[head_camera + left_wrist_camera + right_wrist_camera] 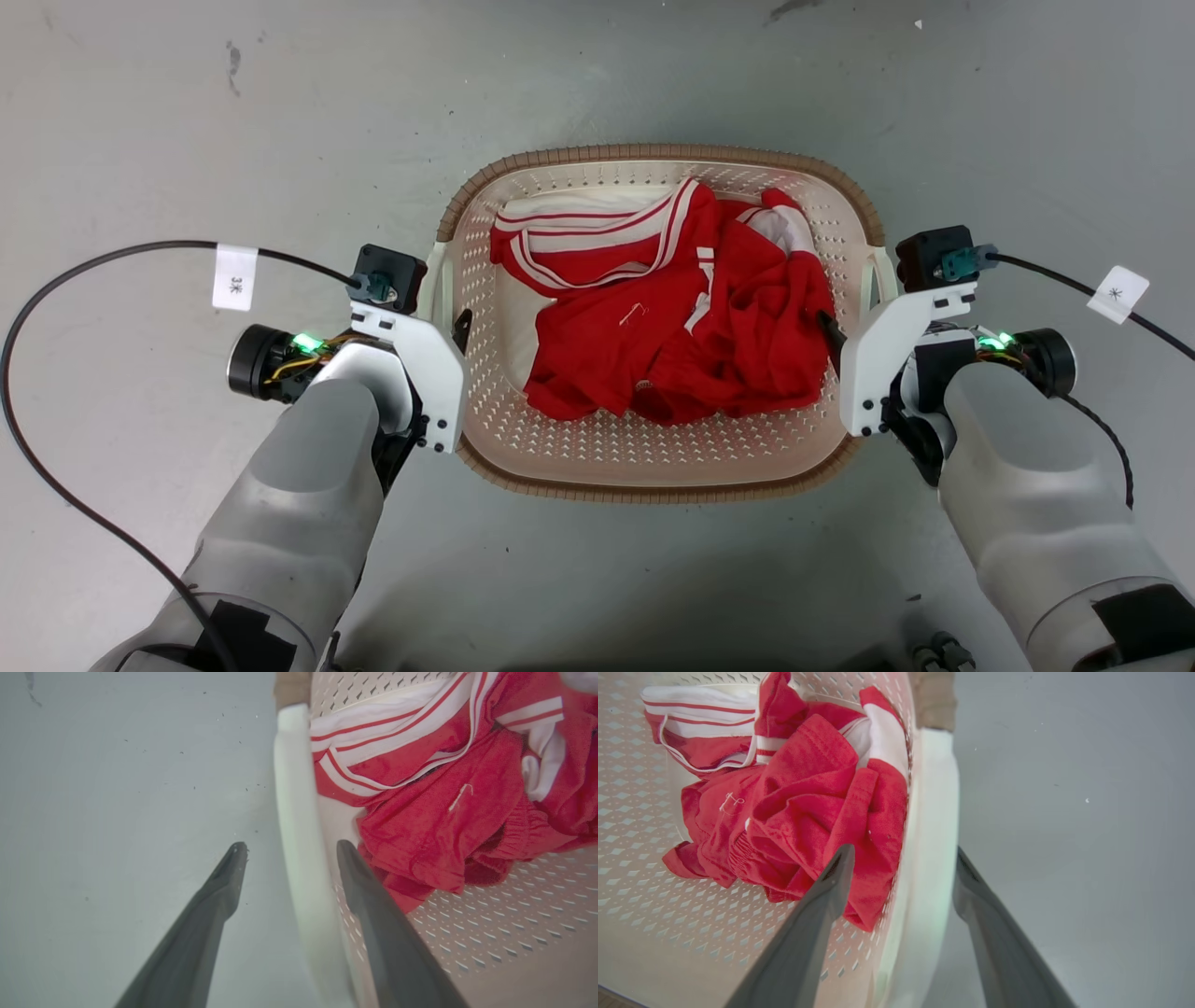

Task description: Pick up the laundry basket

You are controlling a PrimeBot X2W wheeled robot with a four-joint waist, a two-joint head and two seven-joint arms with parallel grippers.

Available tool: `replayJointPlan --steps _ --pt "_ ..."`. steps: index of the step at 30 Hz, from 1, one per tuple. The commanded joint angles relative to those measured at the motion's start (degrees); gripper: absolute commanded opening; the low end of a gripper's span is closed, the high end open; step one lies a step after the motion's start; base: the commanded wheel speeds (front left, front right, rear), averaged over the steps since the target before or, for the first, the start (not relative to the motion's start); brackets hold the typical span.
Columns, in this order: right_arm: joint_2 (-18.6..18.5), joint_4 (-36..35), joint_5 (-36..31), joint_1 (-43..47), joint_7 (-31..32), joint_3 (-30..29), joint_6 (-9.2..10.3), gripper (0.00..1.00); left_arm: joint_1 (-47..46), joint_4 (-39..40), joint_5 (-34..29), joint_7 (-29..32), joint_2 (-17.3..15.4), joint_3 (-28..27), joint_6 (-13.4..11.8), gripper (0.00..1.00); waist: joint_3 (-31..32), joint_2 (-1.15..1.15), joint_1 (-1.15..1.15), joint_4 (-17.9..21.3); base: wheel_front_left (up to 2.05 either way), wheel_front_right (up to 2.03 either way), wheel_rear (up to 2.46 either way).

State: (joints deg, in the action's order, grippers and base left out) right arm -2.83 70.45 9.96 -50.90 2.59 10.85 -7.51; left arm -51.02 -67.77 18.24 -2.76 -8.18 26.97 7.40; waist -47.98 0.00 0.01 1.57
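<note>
The left cable tag reads 3米; cannot see much laundry basket floor beneath red clothes.

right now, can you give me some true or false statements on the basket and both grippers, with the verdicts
1. The left gripper, open, straddles the white handle of the laundry basket. True.
2. The basket is empty. False: red and white clothes lie in it.
3. The right gripper has one finger inside the basket, one outside. True.
4. The basket sits over a wooden table. False: grey floor lies under it.
</note>
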Motion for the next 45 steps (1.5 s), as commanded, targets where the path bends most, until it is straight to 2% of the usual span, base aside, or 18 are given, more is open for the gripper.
replayJointPlan --steps 1,16,17,18,31,39,45 --pt "-0.09 0.28 -0.16 -1.03 -0.04 0.10 0.04 1.00 -0.63 -0.14 0.35 0.24 -0.23 0.31 0.03 1.00 -0.16 0.00 -0.01 -0.04 0.00 0.00 0.00" --pt "-0.08 2.26 1.16 -2.77 -0.27 1.42 0.04 0.99 -1.85 0.16 7.84 2.26 -1.19 7.77 0.04 1.00 -1.24 0.00 -0.01 -0.62 0.00 0.00 0.00" --pt "-0.08 2.31 1.22 -2.86 -0.19 1.57 0.04 0.51 -1.89 0.17 8.25 2.44 -1.16 8.19 0.04 0.47 -1.28 0.00 -0.01 -0.67 0.00 0.00 0.00" --pt "-0.08 2.35 1.30 -2.93 -0.17 1.81 0.04 0.00 -1.88 0.30 8.79 2.56 -1.06 8.58 0.04 0.00 -1.32 0.00 -0.01 -0.71 0.00 0.00 0.00" --pt "-0.15 2.98 0.21 -2.41 0.25 2.26 0.03 0.00 -0.77 2.34 15.06 4.66 -2.32 14.90 -0.03 0.00 0.21 0.00 -0.01 -0.73 0.00 0.00 0.00" --pt "-0.17 3.31 -0.86 0.57 6.33 2.96 0.03 0.00 1.51 5.19 21.24 9.60 -3.71 19.48 -0.02 0.00 7.84 0.00 -0.01 -0.40 0.00 0.00 0.00" --pt "-0.21 3.38 -1.58 2.53 12.92 3.90 0.03 0.00 3.96 8.30 26.49 17.10 -5.42 24.57 0.07 0.00 16.11 0.00 -0.01 -0.16 0.00 0.00 0.00"
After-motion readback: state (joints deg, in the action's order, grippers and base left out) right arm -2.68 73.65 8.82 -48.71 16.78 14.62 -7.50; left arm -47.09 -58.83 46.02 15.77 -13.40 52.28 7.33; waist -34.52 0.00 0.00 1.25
